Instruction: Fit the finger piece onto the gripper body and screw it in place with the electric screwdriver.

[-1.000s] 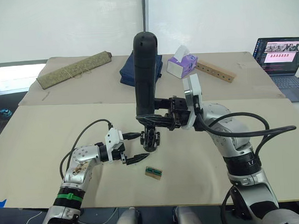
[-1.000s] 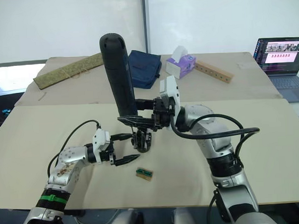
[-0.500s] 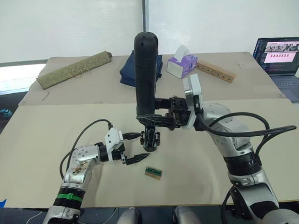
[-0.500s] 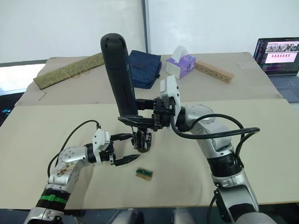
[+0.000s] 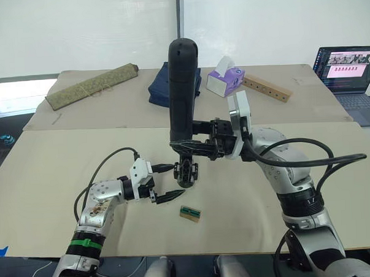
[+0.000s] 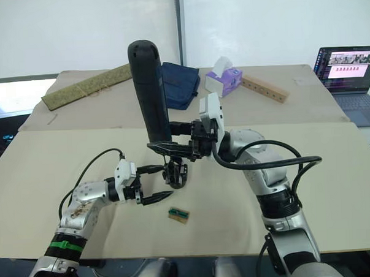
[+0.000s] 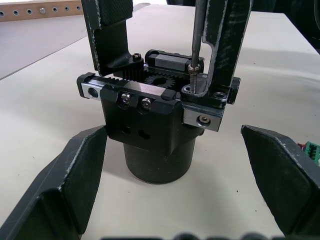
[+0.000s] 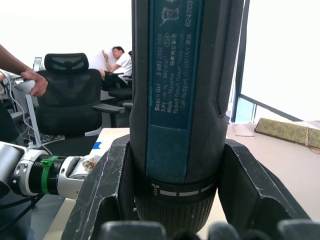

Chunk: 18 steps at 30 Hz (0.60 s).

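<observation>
The electric screwdriver (image 5: 182, 83) stands upright, bit down, with my right gripper (image 5: 190, 145) shut around its lower end (image 8: 182, 90). Its thin bit (image 7: 196, 40) comes down onto a screw at the foot of the finger piece (image 7: 225, 45), which stands upright on the front side of the gripper body (image 7: 150, 130). The gripper body (image 5: 186, 170) rests on the table at mid-front. My left gripper (image 5: 176, 179) is open just left of it, one finger (image 7: 75, 185) on each side of the body, apart from it.
A small green-topped tan block (image 5: 189, 213) lies near the front edge. At the back are a rolled mat (image 5: 92, 85), a dark blue cloth (image 5: 159, 87), a tissue box (image 5: 225, 78), a holed wooden strip (image 5: 267, 87) and a laptop (image 5: 348, 67).
The screwdriver's top end has leaned slightly to the right. The left gripper and the gripper body have stayed put.
</observation>
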Tool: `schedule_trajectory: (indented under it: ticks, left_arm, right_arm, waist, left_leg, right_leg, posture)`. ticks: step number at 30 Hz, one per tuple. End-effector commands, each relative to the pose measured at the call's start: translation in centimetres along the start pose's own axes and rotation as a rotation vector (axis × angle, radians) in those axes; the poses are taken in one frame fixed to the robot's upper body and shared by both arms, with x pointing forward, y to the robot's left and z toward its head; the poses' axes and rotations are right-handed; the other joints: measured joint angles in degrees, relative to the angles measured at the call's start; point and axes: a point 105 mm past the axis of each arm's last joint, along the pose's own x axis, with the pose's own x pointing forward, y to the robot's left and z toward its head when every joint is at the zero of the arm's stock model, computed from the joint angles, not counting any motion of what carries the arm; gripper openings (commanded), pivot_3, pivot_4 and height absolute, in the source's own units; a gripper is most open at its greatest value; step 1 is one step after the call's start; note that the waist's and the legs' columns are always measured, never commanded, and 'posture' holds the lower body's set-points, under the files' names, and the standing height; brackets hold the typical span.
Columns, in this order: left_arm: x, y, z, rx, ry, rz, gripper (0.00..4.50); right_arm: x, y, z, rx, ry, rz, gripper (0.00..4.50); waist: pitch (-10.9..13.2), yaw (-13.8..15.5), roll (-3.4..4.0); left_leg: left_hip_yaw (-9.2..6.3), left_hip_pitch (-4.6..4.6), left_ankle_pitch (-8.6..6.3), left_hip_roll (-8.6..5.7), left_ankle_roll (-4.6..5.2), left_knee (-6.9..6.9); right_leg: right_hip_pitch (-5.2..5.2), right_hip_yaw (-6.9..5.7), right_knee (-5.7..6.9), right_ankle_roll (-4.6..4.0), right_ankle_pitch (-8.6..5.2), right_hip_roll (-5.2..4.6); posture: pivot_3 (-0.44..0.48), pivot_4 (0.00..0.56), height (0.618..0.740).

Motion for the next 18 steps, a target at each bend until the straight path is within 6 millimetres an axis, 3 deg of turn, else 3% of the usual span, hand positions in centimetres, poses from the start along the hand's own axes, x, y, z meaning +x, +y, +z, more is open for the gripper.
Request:
schedule_trajectory:
  ticks: [1, 18]
  left_arm:
    - [-0.03, -0.03, 0.28, 0.016, -0.004, -0.003, 4.5]
    - [0.03, -0.13, 0.16, 0.012, -0.007, 0.0, 4.5]
  right_arm:
    - [-0.12, -0.16, 1.38, -0.046, -0.027, 0.002, 1.9]
    - [-0.22, -0.26, 1.69, -0.05, -0.028, 0.007, 1.9]
  waist:
    - [0.0, 0.0, 0.0]
    - [0.0, -0.01, 0.0]
  left_leg:
    - [0.0, 0.0, 0.0, 0.0, 0.0, 0.0]
    - [0.0, 0.01, 0.0, 0.0, 0.0, 0.0]
  right_leg:
    - [0.0, 0.0, 0.0, 0.0, 0.0, 0.0]
    - [0.0, 0.0, 0.0, 0.0, 0.0, 0.0]
  posture:
    - [0.0, 0.15, 0.74]
    - [0.0, 0.15, 0.74]
